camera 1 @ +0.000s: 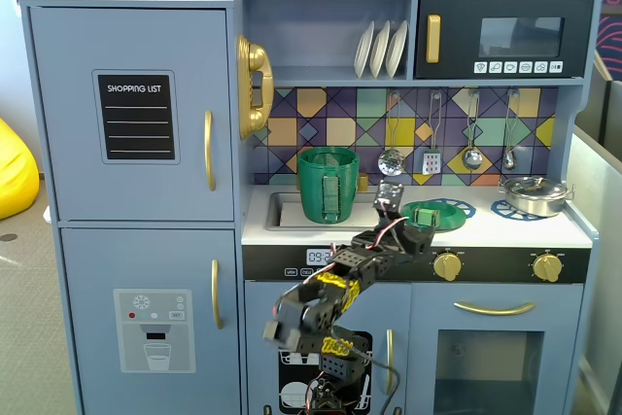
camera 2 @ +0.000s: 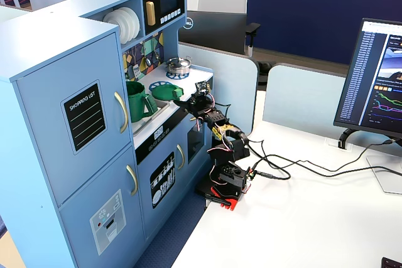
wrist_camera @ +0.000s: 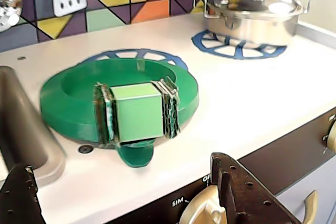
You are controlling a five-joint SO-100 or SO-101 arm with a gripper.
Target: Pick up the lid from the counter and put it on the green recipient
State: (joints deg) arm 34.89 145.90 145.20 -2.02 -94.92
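On white counter, flat round lid (wrist_camera: 68,100)

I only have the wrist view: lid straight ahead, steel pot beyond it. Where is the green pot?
Observer: In a fixed view, the green pot stands upright in the sink, left of the lid.
Operator: Is anything covering its mouth?
Observer: No, the top is open and bare.
Operator: Anything above that could block a lift?
Observer: Utensils hang on the back wall above the counter, behind the lid.
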